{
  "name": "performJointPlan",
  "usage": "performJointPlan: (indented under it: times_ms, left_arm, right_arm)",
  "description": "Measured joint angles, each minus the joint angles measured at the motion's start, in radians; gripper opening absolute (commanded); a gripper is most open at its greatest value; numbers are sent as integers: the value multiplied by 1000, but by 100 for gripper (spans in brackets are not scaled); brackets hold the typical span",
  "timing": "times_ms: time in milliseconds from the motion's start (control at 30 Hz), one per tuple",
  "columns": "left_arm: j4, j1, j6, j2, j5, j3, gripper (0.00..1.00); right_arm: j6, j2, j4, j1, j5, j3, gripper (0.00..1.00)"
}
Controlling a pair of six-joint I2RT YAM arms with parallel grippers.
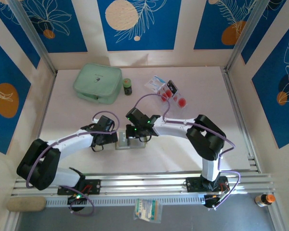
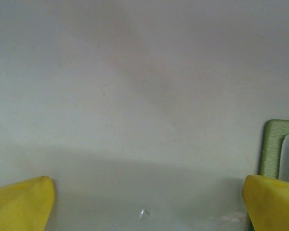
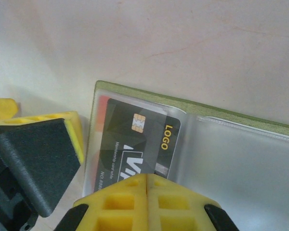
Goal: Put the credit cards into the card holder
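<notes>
card point(image 3: 135, 139) lengthwise toward right end effector point(image 3: 147, 179)

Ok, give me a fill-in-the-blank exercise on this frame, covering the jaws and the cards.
On the right gripper the jaws are ____, tips at the black card.
On the left gripper the jaws stand ____.
The black card's yellow word reads ____.
The credit cards beside the sachet bear ____ dots.
Missing words: shut; open; LOGO; red.
</notes>
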Motion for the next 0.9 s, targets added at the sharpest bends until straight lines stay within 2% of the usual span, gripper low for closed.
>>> performJointPlan:
  times_ms: [900]
  left_arm:
    - [11, 2, 1, 21, -8, -3, 100]
  right_arm:
    - [-22, 122, -53, 8, -17, 97, 0]
